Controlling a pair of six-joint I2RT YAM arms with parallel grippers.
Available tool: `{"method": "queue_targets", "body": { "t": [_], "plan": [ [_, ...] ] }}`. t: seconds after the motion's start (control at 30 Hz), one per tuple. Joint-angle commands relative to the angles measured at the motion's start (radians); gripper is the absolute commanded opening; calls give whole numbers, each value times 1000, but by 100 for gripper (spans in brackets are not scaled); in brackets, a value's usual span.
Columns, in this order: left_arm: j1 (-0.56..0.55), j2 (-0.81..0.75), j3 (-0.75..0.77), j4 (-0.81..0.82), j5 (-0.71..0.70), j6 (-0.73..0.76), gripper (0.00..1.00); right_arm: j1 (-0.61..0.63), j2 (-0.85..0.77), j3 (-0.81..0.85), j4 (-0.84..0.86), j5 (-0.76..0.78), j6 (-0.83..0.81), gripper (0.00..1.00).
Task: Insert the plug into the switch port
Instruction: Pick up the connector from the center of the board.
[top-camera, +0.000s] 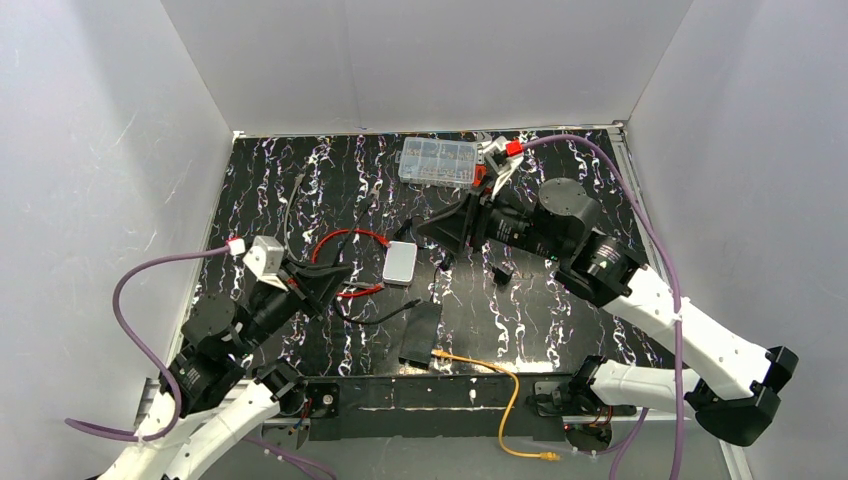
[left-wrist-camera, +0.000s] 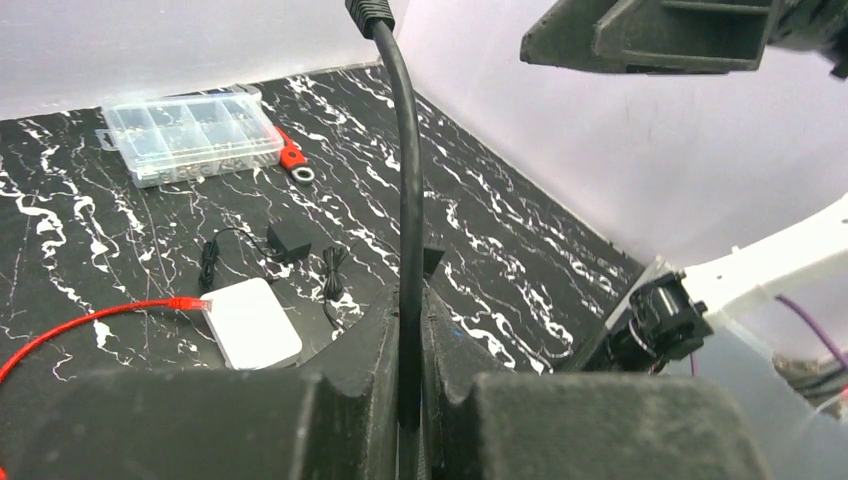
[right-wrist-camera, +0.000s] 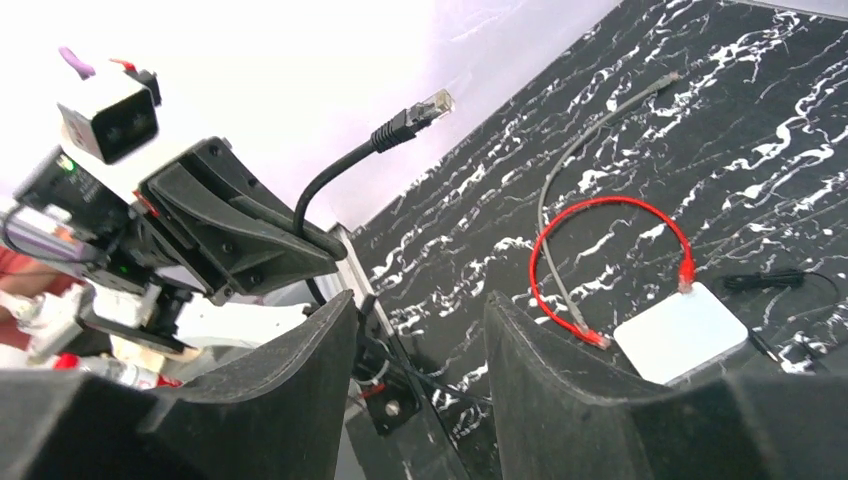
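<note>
Plug (top-camera: 438, 353) points up, not at switch (top-camera: 420, 335); left fingers (left-wrist-camera: 360, 370) clamp black cable (left-wrist-camera: 410, 250) (right fingers (right-wrist-camera: 300, 380) released).

Two arms (top-camera: 640, 290), one white box (top-camera: 400, 264), one organizer (top-camera: 438, 161)

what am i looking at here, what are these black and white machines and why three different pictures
These are two robot arms bolted to the near edge of a black marbled table, each ending in a two-finger gripper. The wide picture is taken from above and behind the arms. The other two come from small cameras on each wrist, so each shows its own fingers at the bottom.

The left gripper is shut on a black cable with a clear plug sticking up. The right gripper is open and empty.

On the table lie a white box, a red cable, a clear parts case, a flat black box and an orange cable.
</note>
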Motion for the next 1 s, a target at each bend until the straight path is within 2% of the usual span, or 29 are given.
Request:
{"method": "queue_targets", "body": {
  "t": [0.0, 0.57, 0.97],
  "plan": [
    [2, -30, -26, 82, -115, -95, 0, -3, 28, 5, 171, 17, 115, 56],
    [2, -97, -112, 176, -137, -370, 0, -1, 214, 56, 419, -143, 371, 55],
    [2, -81, -174, 294, -78, -443, 0, 4, 370, 125, 536, -247, 506, 55]
  ]
}}
